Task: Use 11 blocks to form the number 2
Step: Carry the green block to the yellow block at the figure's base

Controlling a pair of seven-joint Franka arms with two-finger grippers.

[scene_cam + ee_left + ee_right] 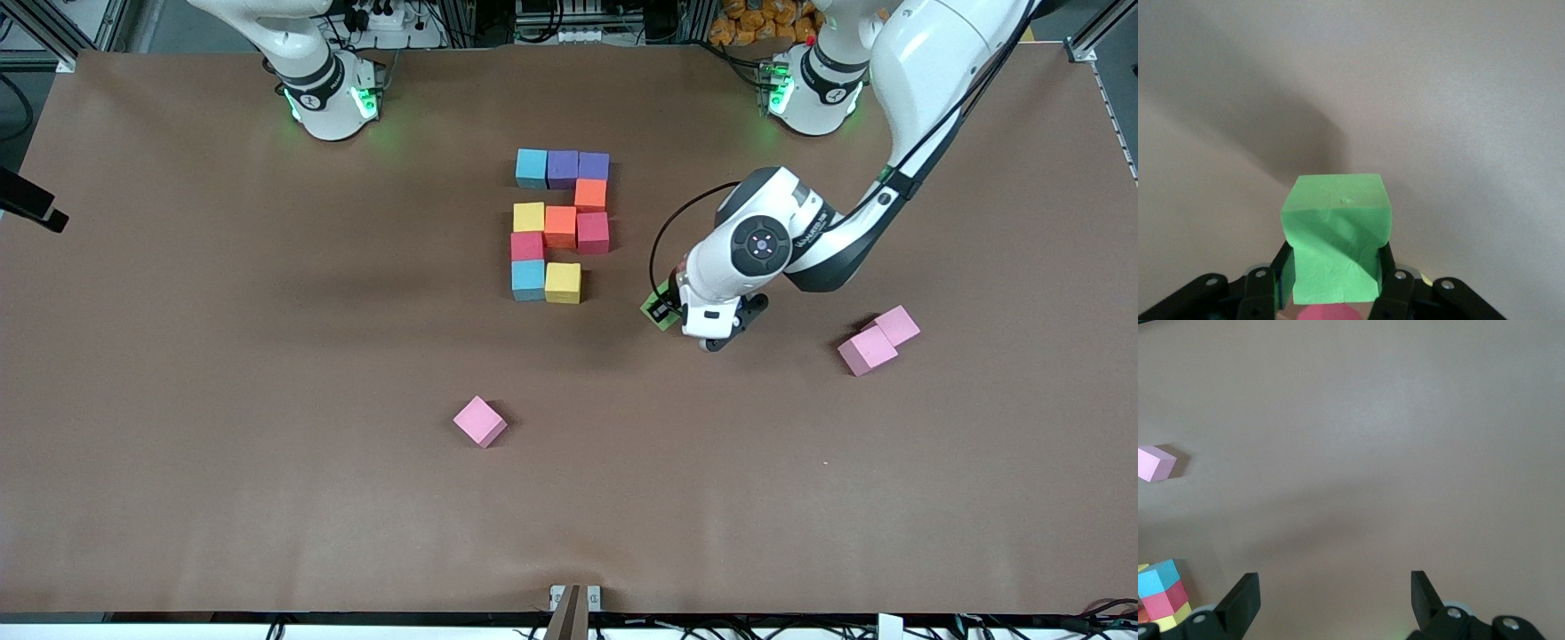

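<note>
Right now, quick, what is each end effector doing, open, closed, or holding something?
Left end effector: closed on the green block, up over bare table beside the block figure.
Right end effector: open, holding nothing; that arm waits.

Even overhead light, soft shadows (wrist views hazier)

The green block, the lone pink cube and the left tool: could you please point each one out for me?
green block (1336, 230): left wrist view, its upper face.
lone pink cube (480, 420): front view, top face.
left tool (1335, 280): left wrist view, midway between its fingertips, shut on the green block.
</note>
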